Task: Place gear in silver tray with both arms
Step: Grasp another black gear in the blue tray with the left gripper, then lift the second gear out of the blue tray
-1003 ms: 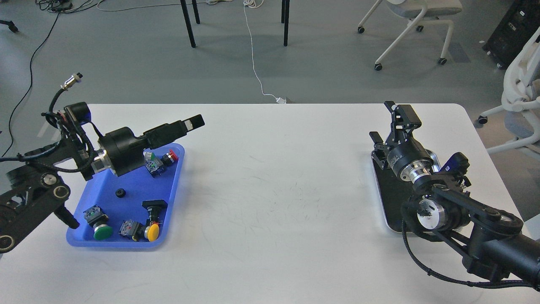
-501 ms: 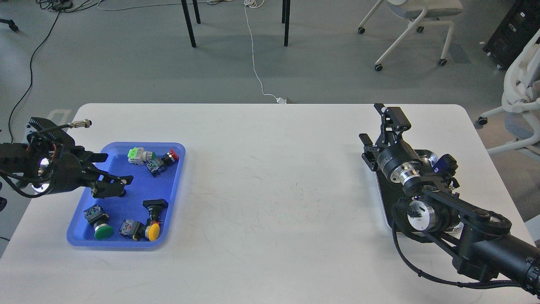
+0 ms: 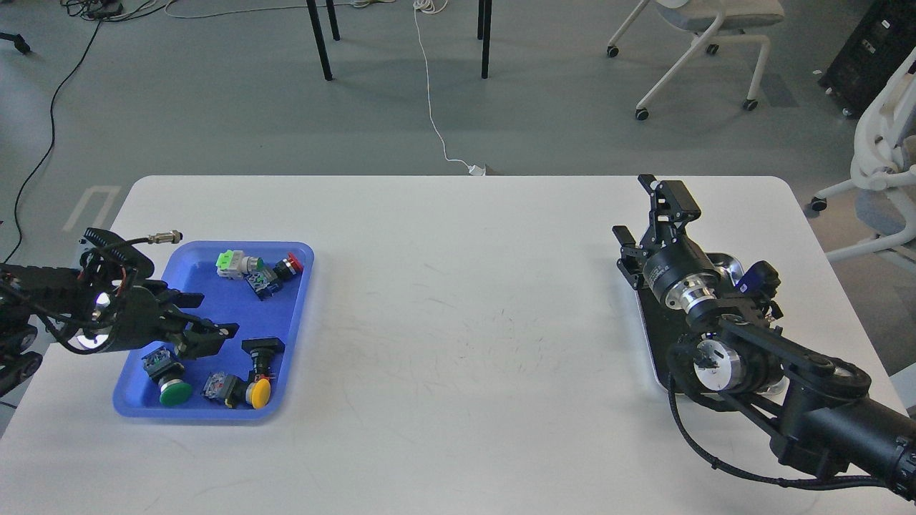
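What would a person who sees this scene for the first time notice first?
The bright blue tray at the left of the white table draws the eye, with its green-, yellow- and red-capped push buttons. The left gripper hangs low over this tray. At the right, the right arm lies above the silver tray and hides most of it, with the right gripper pointing to the far edge.

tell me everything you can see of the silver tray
The silver tray is a shallow shiny metal rectangle with rounded corners, a raised rim and a dark reflective floor. It lies flat near the right edge of the white table. The right arm covers most of it, so what lies inside is hidden.
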Action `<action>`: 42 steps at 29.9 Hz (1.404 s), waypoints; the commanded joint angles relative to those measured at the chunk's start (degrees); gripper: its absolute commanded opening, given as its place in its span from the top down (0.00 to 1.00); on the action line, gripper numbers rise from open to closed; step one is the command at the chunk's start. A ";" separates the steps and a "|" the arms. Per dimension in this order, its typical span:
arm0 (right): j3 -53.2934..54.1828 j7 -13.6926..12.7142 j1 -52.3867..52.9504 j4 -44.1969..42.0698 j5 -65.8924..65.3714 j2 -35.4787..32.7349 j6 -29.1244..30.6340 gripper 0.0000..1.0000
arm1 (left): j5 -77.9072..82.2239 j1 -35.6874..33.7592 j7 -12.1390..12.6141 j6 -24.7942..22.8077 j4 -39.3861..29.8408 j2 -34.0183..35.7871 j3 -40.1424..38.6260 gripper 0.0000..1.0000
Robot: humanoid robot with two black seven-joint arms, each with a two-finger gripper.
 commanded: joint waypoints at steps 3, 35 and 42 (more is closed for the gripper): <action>0.08 -0.01 -0.05 0.08 0.07 -0.09 0.05 0.01 | 0.13 -0.17 -0.01 0.09 3.25 -0.94 1.00 0.29; 0.61 -0.01 -0.22 0.26 0.07 -0.09 -0.04 0.01 | 0.39 -3.50 -0.01 0.88 5.37 -3.41 1.00 0.89; 1.31 -0.01 -0.22 0.17 0.15 -0.18 0.05 0.01 | 0.39 -11.41 -0.01 -1.31 -7.79 -1.30 1.00 0.88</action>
